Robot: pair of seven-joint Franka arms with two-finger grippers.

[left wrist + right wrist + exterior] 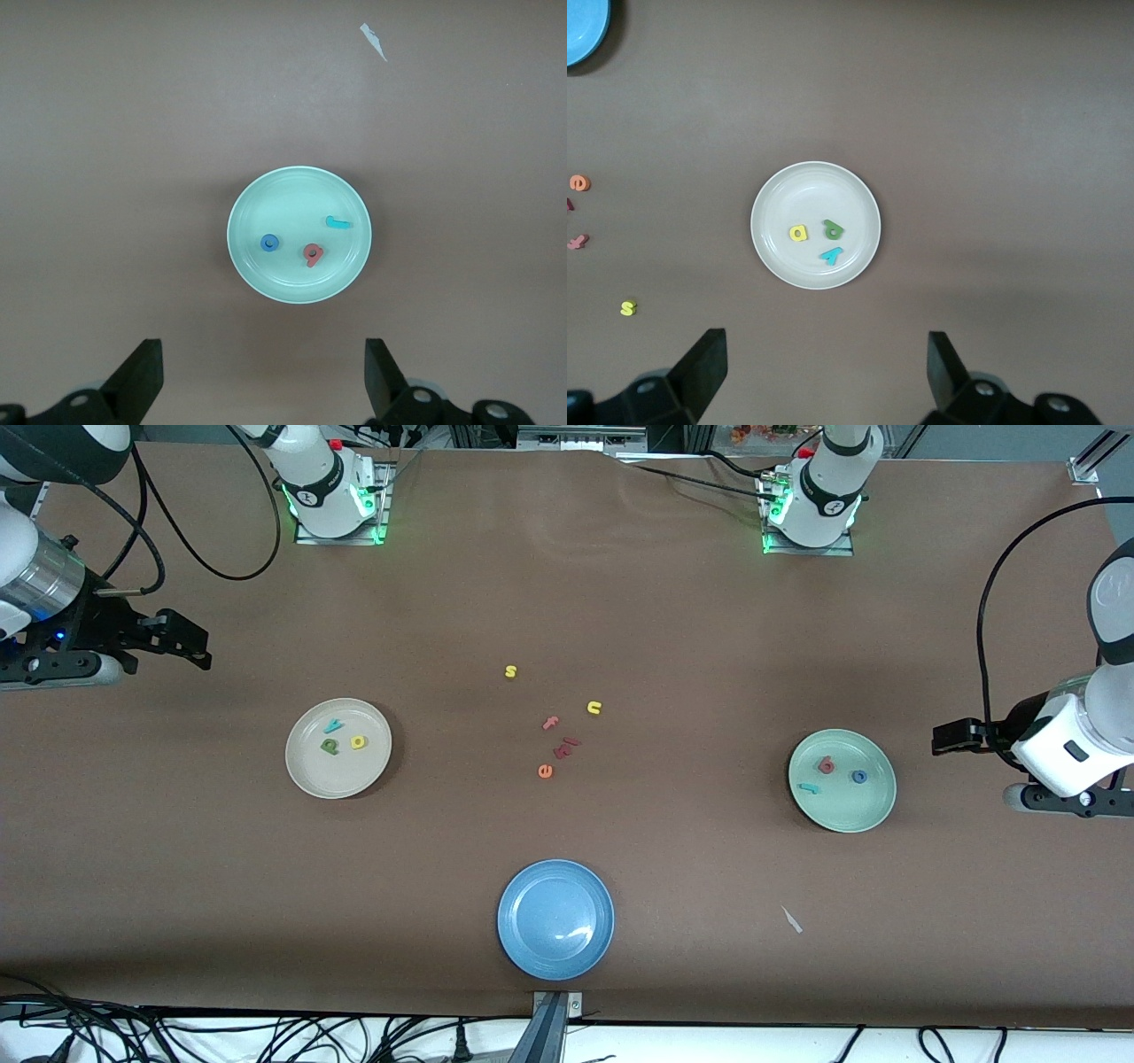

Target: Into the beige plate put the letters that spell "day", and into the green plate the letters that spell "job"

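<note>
My three plates sit well apart to keep the words separate: the beige plate (306,775) holds three letters, d (358,741), a (330,747), y (333,725); the green plate (873,808) holds three, j (808,787), o (859,777), b (827,764); the blue plate (555,919) holds none. Six leftover letters (558,726) lie mid-table. My left gripper (952,737) and right gripper (182,640) hang wide and empty at the table's ends, which suggests the sorting is done.

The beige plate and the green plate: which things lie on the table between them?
Between the beige plate and the green plate, the front view shows six loose letters: yellow s, yellow u, salmon f, two dark red pieces, orange e.
</note>
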